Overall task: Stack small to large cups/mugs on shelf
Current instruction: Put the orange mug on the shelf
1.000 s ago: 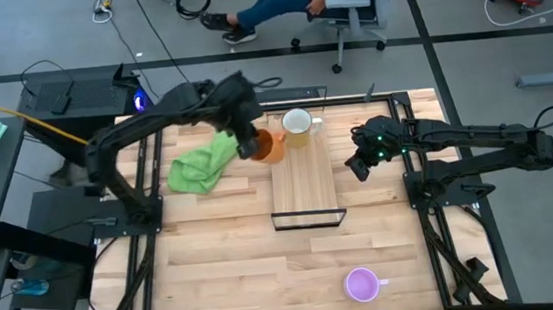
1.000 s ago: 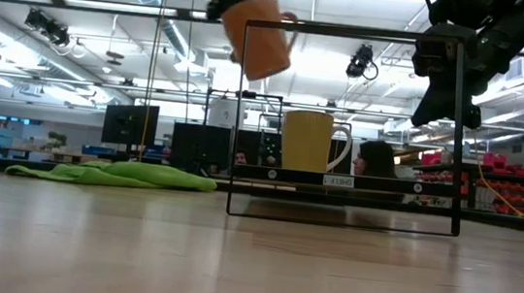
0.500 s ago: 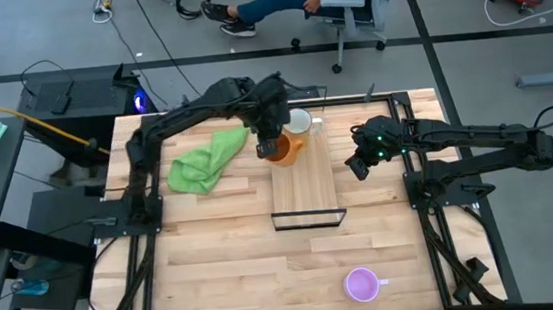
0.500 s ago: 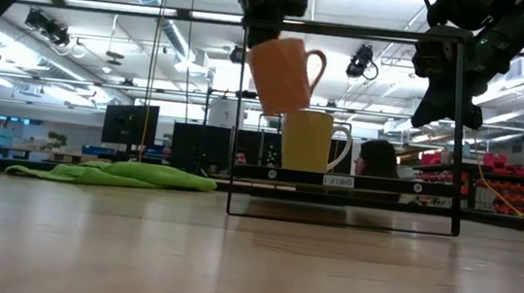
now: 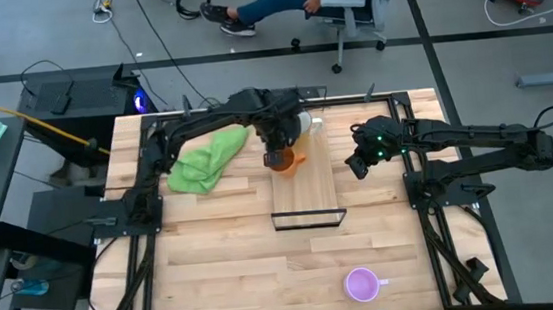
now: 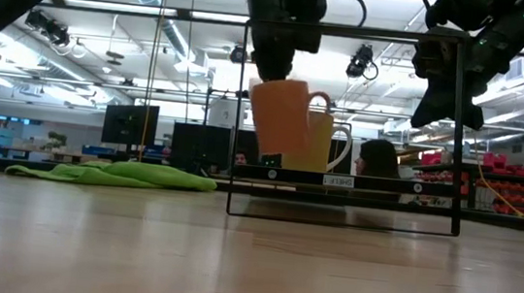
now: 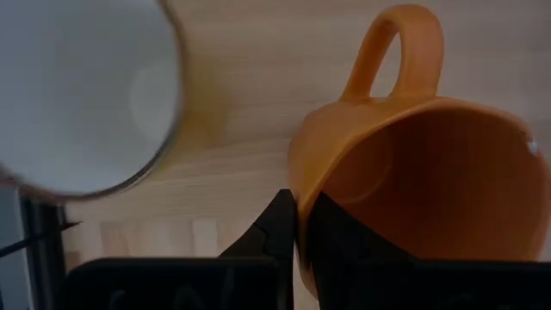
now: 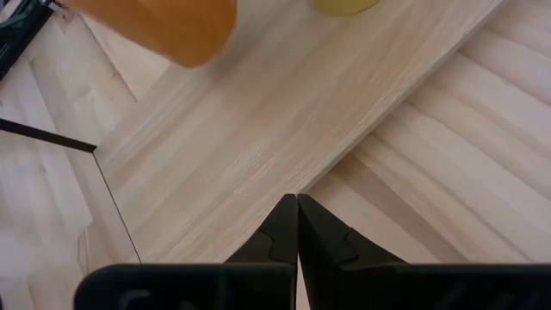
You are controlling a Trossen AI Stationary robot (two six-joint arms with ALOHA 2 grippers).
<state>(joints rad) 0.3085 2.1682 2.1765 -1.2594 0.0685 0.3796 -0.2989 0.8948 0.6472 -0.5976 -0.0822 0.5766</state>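
Note:
My left gripper (image 5: 278, 157) is shut on the orange mug (image 5: 290, 160) over the far part of the light-wood shelf (image 5: 304, 188). The mug is just in front of the white mug (image 5: 299, 123), which stands on its base on the shelf. In the low view the orange mug (image 6: 279, 124) has its base a little above the shelf (image 6: 385, 186). My right gripper (image 5: 356, 165) is shut and empty, hovering right of the shelf. The light purple mug (image 5: 361, 284) stands on the table near its front edge. My left gripper pinches the orange mug's wall at the rim (image 7: 297, 185), on the side about a quarter turn from the handle (image 7: 400, 52). One finger (image 7: 340, 245) is inside the mug and one finger (image 7: 274, 237) outside. The fingers come from above, pointing down. The mug hangs mouth up, slightly tilted.
A green cloth (image 5: 202, 159) lies on the table left of the shelf. The shelf's thin black frame (image 5: 307, 220) stands at its near end. A person sits on a chair (image 5: 344, 4) beyond the table's far edge.
My left gripper has carried the orange mug toward the table's right edge, from beside the green cloth to over the shelf. It has then gone down until the mug's base is a little above the shelf beside the white mug. The mug's tilt has lessened.

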